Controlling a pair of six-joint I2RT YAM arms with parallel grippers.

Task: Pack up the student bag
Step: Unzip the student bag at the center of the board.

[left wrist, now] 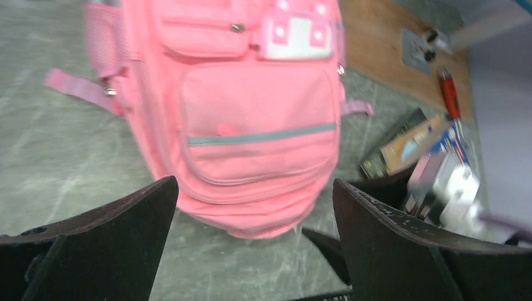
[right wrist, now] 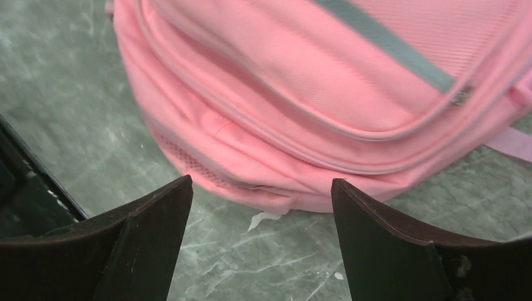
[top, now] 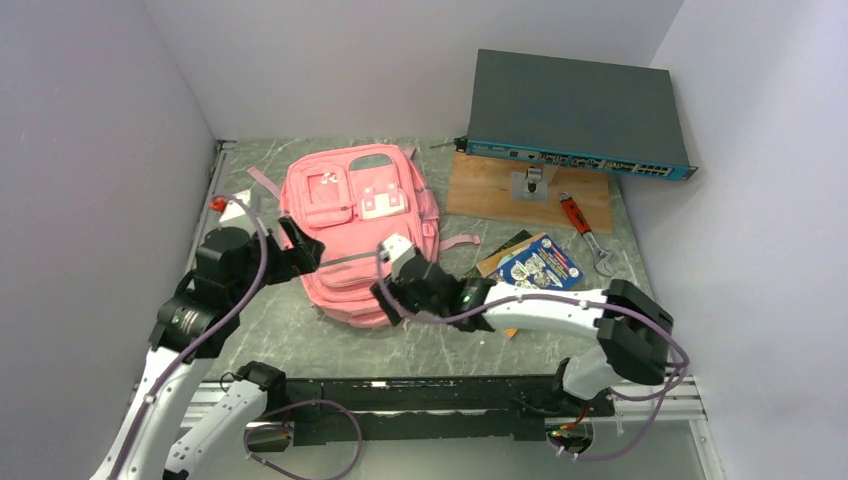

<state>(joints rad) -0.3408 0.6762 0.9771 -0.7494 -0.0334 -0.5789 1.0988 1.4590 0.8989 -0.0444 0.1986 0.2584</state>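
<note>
The left gripper [left wrist: 254,185] stands spread wide with nothing between its fingers. It hangs just off the near-left side of the student bag [top: 350,230] and touches no fabric that its own camera shows. The right gripper [right wrist: 262,182] is likewise released and empty, low over the table [top: 300,345] at the bag's near bottom edge, close to it but apparently apart.

The bag lies flat on the table between the two arms, front pockets facing up and its top toward the far wall. The zip lines across its near end look closed, though the wrist views are blurred there, so a small opening cannot be ruled out.

To the right of the bag, near the right arm, a few books [top: 540,262] lie on the table outside it. Further out are a red-handled wrench [top: 585,228], a wooden board [top: 480,185] and a dark equipment box [top: 575,110].

As a judgement, packing has little to show. Nothing is seen going in and no compartment is visibly open, while loose items remain on the table. Opening the bag, loading it and closing it all seem left to do. What is already inside cannot be told.
</note>
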